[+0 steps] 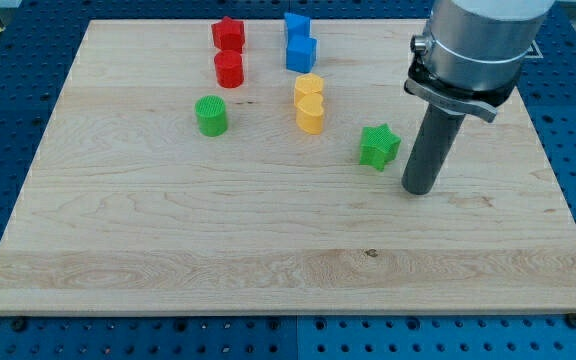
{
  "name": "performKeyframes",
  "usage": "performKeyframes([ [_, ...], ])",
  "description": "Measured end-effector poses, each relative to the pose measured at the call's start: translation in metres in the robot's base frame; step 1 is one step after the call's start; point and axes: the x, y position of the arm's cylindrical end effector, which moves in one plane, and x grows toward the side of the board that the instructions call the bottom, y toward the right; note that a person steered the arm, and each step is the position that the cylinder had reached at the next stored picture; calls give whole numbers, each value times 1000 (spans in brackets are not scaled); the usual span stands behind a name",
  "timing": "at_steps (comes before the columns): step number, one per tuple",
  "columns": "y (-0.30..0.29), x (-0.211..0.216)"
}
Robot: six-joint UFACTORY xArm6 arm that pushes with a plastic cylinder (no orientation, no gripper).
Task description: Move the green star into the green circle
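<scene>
The job looks barely begun. The green star (379, 146) sits on the tabletop (168, 250) toward the right, well apart from the green circle (211, 115), which stands to the left. Between them stand two yellow blocks (309, 103); two red blocks (228, 50) and two blue blocks (298, 42) lie farther back. The whole push leftward is left to do. There are no fingers here, only a rod: my tip (419, 189) rests just beside the star on its right and slightly nearer, apparently not touching it, holding nothing.
</scene>
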Motion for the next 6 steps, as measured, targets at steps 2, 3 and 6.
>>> performKeyframes([
  [2, 0, 1],
  [3, 0, 11],
  [6, 0, -68],
])
